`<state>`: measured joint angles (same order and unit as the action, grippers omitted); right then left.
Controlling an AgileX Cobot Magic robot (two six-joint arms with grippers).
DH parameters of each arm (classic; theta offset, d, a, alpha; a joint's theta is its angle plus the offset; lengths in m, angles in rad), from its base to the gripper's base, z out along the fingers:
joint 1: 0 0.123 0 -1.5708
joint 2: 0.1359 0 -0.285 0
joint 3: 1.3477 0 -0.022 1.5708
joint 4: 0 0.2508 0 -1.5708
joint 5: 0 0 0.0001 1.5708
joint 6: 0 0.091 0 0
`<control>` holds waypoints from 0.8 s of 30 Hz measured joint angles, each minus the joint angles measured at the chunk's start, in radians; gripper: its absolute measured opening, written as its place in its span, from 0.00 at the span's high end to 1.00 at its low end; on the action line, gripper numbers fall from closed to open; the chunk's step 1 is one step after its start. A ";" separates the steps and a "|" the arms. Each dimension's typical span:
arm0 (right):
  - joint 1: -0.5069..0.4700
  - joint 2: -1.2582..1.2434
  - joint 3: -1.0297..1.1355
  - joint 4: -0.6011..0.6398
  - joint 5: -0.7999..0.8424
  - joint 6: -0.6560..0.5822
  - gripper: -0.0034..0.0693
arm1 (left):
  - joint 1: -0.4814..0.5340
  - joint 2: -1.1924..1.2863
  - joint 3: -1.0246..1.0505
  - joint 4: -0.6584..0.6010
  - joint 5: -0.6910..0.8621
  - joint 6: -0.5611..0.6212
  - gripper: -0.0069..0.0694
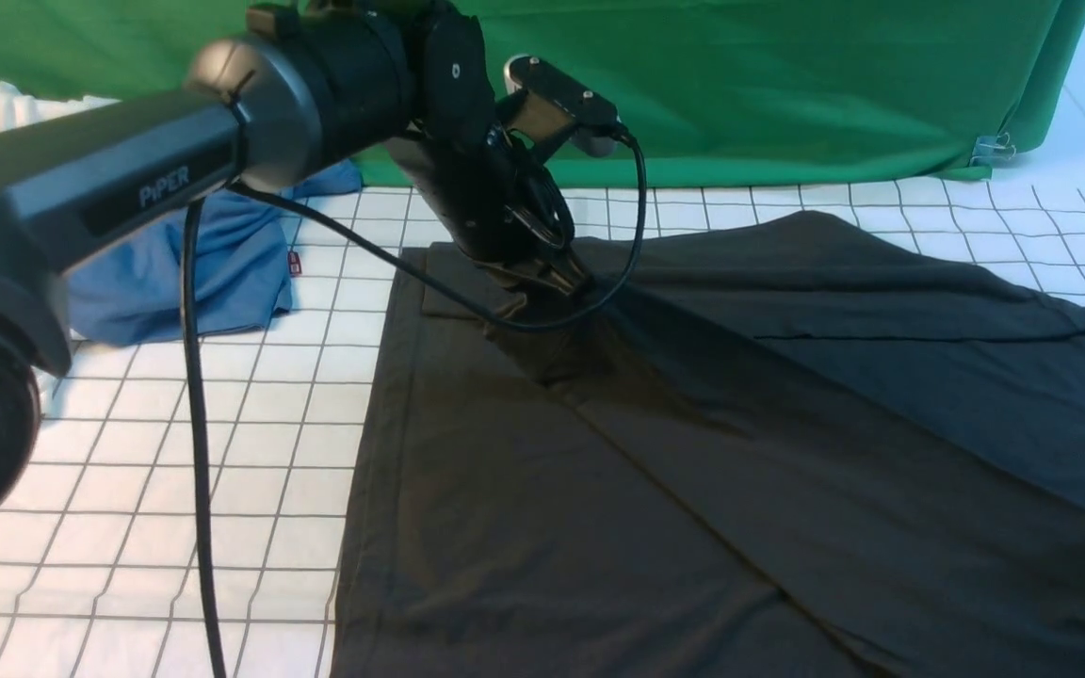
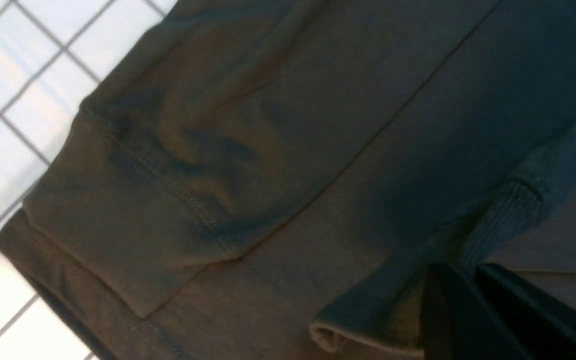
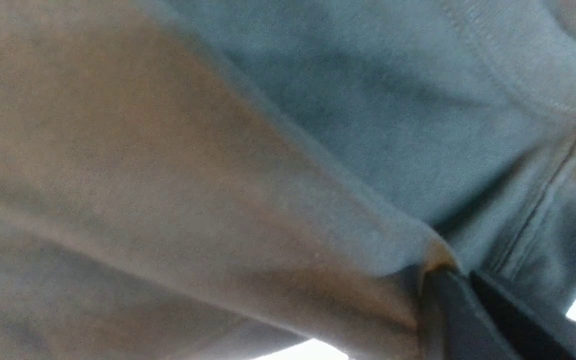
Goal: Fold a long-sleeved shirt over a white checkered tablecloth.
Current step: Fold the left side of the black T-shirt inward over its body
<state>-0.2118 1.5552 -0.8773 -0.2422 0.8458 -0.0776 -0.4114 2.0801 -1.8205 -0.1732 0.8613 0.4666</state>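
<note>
Item 1. My left claw (image 1: 552,282): reached forward and held above the far left part of the dark garment. Its jaws are pressed together on a ribbed sleeve cuff (image 2: 503,220), which runs up into the tips (image 2: 473,272).

Item 2. My right claw (image 3: 463,275): out of the front view. Its own camera shows the two dark jaws close together, with a ridge of dark knit drawn to a peak at their tips and pinched there.

Item 3. Large plain charcoal-black soft knit long-sleeved shirt (image 1: 693,452): spread wide over the middle and right of the table, creased in long diagonal lines. It fills most of both wrist views (image 2: 318,125) (image 3: 168,175). A second cuff (image 2: 118,210) lies flat on the body near the garment's edge.

Item 4. Wide white checkered tablecloth (image 1: 222,424) with thin dark grid lines: under the shirt, bare to its left and behind it; also seen beside the hem (image 2: 13,125).

Item 5. Crumpled blue shirt (image 1: 213,273) with a small red tag (image 1: 295,263): on the tablecloth at far left, near the black garment's corner but apart from it.

Item 6. White garment (image 1: 6,104): far left, behind the blue one.

Item 7. Plain green cloth (image 1: 740,85): hanging across the back.

Item 8. Black cable (image 1: 196,424): hanging from my left arm.
</note>
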 joint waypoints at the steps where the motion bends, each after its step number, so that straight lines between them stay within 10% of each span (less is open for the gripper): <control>1: -0.001 0.000 0.000 -0.013 -0.006 0.015 0.83 | 0.004 0.004 0.000 -0.004 -0.007 0.000 0.94; 13: -0.034 0.000 0.000 -0.034 -0.061 0.068 0.70 | 0.021 0.023 0.000 -0.025 -0.052 0.000 0.61; 24: -0.039 -0.001 -0.131 -0.047 0.011 0.137 0.28 | 0.048 0.030 -0.177 0.093 0.080 -0.271 0.21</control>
<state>-0.2504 1.5540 -1.0084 -0.2897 0.8567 0.0593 -0.3633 2.1103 -1.9971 -0.0798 0.9418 0.1960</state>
